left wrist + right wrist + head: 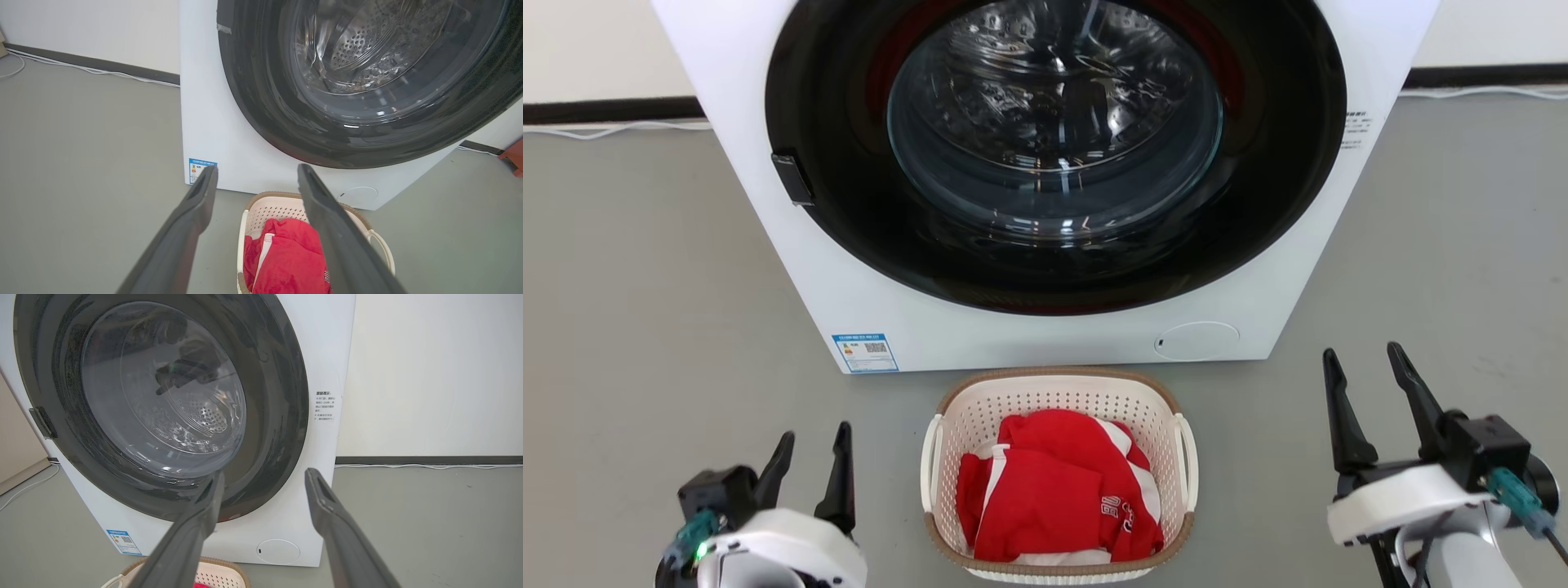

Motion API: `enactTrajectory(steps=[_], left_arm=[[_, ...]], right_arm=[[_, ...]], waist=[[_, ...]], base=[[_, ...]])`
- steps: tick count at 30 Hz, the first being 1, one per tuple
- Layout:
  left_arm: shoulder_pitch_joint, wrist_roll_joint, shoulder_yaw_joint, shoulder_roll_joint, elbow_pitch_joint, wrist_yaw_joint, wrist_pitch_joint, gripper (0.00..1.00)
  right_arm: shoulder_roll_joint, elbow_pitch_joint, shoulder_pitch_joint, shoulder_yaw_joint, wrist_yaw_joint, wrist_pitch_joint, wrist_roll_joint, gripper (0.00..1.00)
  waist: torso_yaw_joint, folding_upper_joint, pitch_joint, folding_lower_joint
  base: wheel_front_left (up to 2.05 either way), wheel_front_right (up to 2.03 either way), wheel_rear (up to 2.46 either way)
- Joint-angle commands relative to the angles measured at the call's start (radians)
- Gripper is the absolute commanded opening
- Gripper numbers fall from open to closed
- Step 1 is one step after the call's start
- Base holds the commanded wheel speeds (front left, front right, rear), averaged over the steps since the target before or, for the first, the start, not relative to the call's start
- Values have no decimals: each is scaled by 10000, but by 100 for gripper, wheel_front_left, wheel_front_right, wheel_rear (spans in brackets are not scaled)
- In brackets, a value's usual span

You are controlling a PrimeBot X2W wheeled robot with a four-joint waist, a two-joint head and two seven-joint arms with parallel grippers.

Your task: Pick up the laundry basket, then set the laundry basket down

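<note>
On the grey floor, just in front of the white washer, the laundry basket is sitting upright with its far rim close to the machine's base. A red and white garment is lying crumpled inside it, covering most of the bottom. Two white loops are standing out from the basket's sides, the left handle facing one arm and the right handle facing the other.

The left gripper is hovering near the basket without touching it, its fingers parted and nothing between them. The right gripper is hanging well apart from the basket on the other side, its fingers likewise spread and empty.

The set-down looks to be already done, since the basket is resting on the floor and neither handle is gripped. The next move is probably calling for both arms to draw back away from the basket and close their empty fingers. The right arm is already farther from the basket.
</note>
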Motion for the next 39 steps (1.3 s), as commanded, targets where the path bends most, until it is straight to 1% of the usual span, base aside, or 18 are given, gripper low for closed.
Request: enactTrajectory(steps=[1, 5, 10, 17, 24, 26, 27, 31, 34, 37, 39], left_arm=[[-25, 171, 461, 101, -374, -31, -95, 100], [516, 429, 892, -125, -727, -110, -95, 100], [983, 756, 1204, -327, -897, -190, -95, 100], [1431, 996, 1580, -561, -1029, -224, -95, 100], [1583, 1134, 1792, -648, -1047, -312, -95, 100], [1593, 1176, 1785, -659, -1010, -395, -95, 100], [1751, 1052, 1481, -733, -744, -353, 1, 0], [1856, 1022, 1465, -867, -263, -346, 62, 0], [1784, 735, 1512, -868, -268, -362, 174, 0], [1756, 429, 1539, -869, -326, -379, 264, 0], [1745, 224, 1548, -870, -368, -390, 319, 0]], right_arm=[[-45, -398, 45, 156, 60, -136, 20, 100], [-18, -917, 549, 45, 60, -136, 2, 100], [123, -1379, 1197, -247, 60, -136, -75, 100], [268, -1611, 1854, -486, 60, -136, -49, 100], [305, -1745, 2046, -576, 60, -136, -73, 100], [311, -1756, 2074, -560, 60, -136, -99, 100], [389, -1414, 2247, -805, -2, 4, -16, 0], [481, -899, 2411, -808, -11, 22, 12, 0], [478, -851, 2324, -850, -10, 148, 357, 0], [474, -853, 2281, -840, -8, 243, 732, 0], [472, -860, 2263, -825, -7, 294, 982, 0]], waist=[[24, -1, -64, 0], [46, -1, -232, 0], [154, -1, -491, 0], [262, -1, -879, 0], [289, -1, -991, 0], [279, -1, -1016, 0], [280, -1, -1017, 0], [282, -1, -1020, 0], [272, -1, -1019, 3], [253, -1, -1032, 22], [243, -1, -1034, 19]], base=[[0, 0, 0], [0, 0, 0], [0, 0, 0], [0, 0, 0], [0, 0, 0], [0, 0, 0], [0, 0, 0], [0, 0, 0], [0, 0, 0], [0, 0, 0], [0, 0, 0]])
